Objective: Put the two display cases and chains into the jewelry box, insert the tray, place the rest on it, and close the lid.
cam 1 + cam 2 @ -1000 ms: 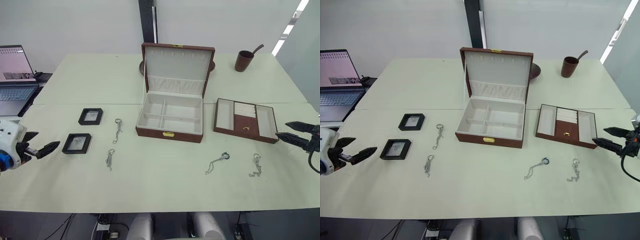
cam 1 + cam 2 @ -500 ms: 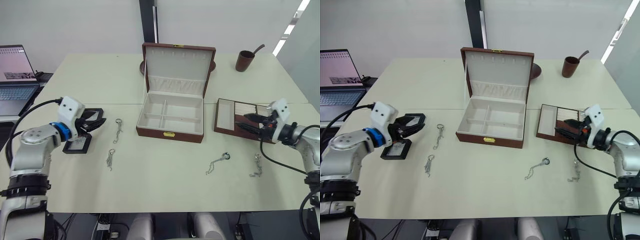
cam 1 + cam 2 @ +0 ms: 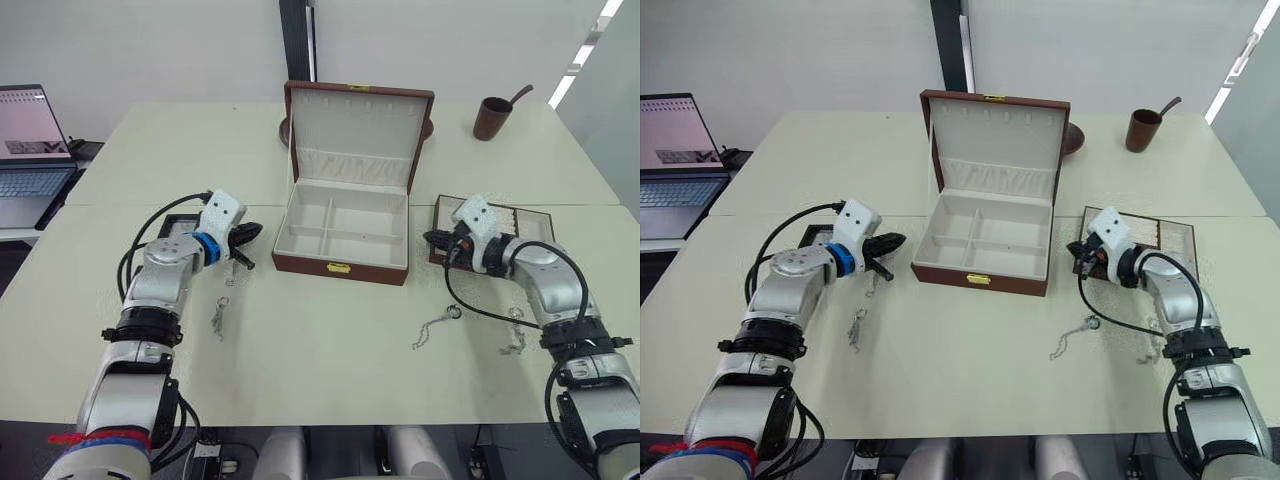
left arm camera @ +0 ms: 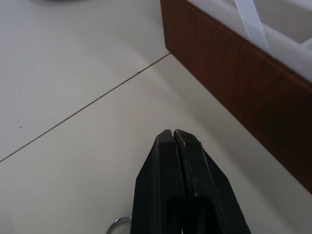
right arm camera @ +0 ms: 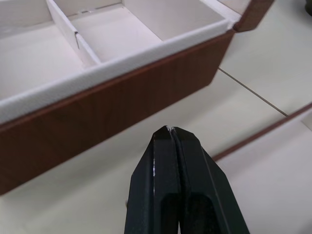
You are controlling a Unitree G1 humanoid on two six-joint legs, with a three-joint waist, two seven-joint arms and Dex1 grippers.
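Left arm bent at elbow, forearm angled inward over table; left gripper [image 3: 247, 236] fingers pressed together, empty, pointing at jewelry box [image 3: 343, 228] left side. Right arm mirrored, right gripper [image 3: 432, 240] also closed, empty, between box and tray [image 3: 535, 226]. Box open, lid upright. One display case [image 3: 816, 235] partly behind left forearm. Chains [image 3: 219, 318] [image 3: 436, 326] [image 3: 514, 331] lie on table [image 3: 320, 360].

The jewelry box [image 3: 345, 225] stood open at the centre of the frame, lid upright, its compartments bare. The left gripper [image 3: 247, 236] hung just left of the box, above a chain [image 3: 236, 268], with a second chain [image 3: 219, 318] lower down. The right gripper [image 3: 432, 241] sat at the tray's [image 3: 530, 226] left edge. Two more chains [image 3: 436, 326] [image 3: 514, 331] lay at lower right, a laptop [image 3: 30, 140] at far left
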